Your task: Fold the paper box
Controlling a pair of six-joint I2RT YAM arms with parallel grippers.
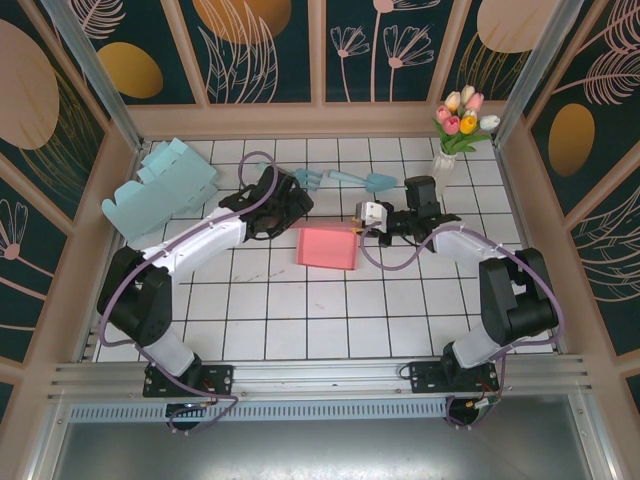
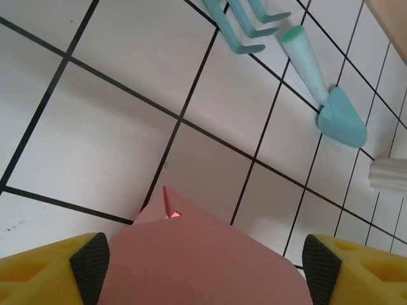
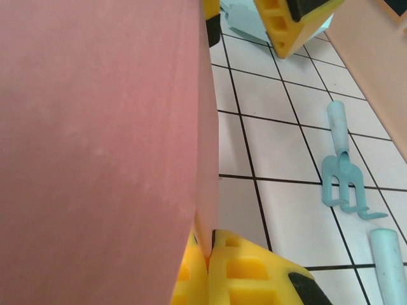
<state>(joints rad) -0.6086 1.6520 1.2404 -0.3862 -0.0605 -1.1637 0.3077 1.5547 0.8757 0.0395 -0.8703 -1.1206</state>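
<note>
Closest to my right wrist camera is a broad pink face of the paper box [image 3: 95, 127]. Its edge runs down into my right claw [image 3: 206, 254], whose yellow fingers are pressed together on the paper. I judge that this pinch is there to anchor that side, so the box cannot slide while my other arm works on it. The box sits near the middle of the tiled table [image 1: 300, 320], between my two arms. My left claw [image 2: 203, 270] stands at the opposite side with its jaws spread wide, and a corner of the box lies between the black pads [image 2: 89, 260]. I cannot tell whether they touch the paper. Straddling the corner like that looks like a set-up for pressing a crease or tucking a flap, so I would call the fold partway done. Just beyond the box a teal toy rake [image 2: 245, 19] and a teal trowel [image 2: 324, 89] lie on the tiles, near it but apart. They could catch my left claw if it pushes forward. A vase of tulips [image 1: 460, 125] stands at the back right. A flat piece of teal cardboard [image 1: 160, 190] lies at the back left, well clear of the work.
</note>
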